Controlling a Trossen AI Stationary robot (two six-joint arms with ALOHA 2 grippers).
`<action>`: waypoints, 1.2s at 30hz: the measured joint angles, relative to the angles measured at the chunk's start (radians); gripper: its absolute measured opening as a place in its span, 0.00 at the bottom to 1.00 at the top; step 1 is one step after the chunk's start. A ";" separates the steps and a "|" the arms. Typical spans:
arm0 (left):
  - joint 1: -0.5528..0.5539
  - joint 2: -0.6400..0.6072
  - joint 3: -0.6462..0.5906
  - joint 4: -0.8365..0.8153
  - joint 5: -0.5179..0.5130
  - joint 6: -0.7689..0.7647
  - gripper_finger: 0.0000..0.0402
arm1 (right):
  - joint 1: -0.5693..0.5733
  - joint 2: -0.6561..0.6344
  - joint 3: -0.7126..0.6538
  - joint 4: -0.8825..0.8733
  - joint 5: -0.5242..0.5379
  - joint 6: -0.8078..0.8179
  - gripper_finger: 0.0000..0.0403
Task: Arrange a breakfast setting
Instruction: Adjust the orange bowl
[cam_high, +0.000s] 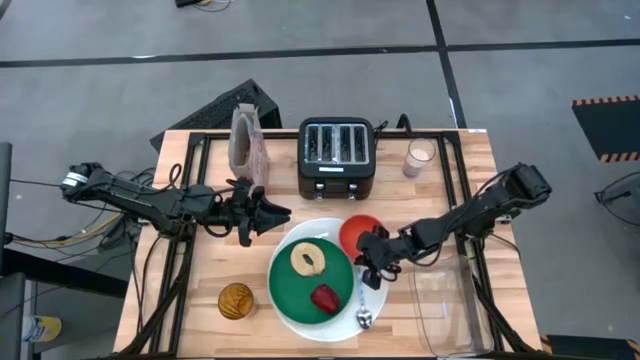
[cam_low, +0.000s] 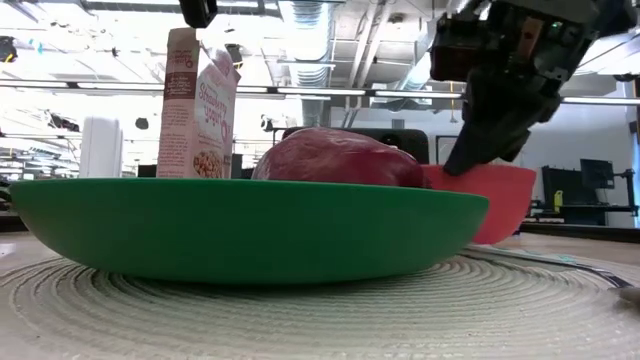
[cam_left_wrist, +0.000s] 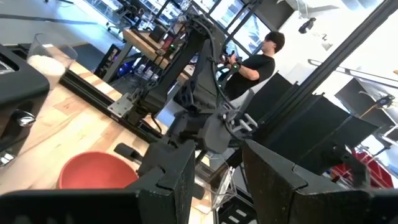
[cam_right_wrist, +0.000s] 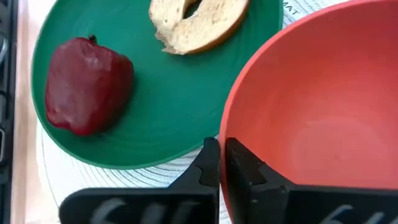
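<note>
Wood bench, lab behind | my right gripper (cam_right_wrist: 221, 163) clamped on red-orange bowl (cam_right_wrist: 314, 118) rim, touching green plate's (cam_high: 300, 295) rear-right edge | left gripper (cam_high: 262, 217) apart, idles nr cereal box (cam_high: 246, 140)

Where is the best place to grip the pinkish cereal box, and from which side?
Grip the pinkish cereal box by its narrow upper part, coming level from the left gripper side. It stands upright and tall, with the black toaster close beside it.
</note>
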 joint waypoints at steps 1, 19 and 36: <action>0.000 0.000 0.000 0.000 0.005 -0.002 0.30 | 0.001 0.012 0.011 -0.002 0.000 0.001 0.06; 0.000 0.000 0.000 -0.005 0.007 -0.005 0.30 | -0.010 0.064 0.089 -0.044 -0.020 0.022 0.11; 0.000 0.000 0.000 -0.005 0.007 -0.005 0.30 | -0.018 0.064 0.089 -0.042 -0.094 0.035 0.22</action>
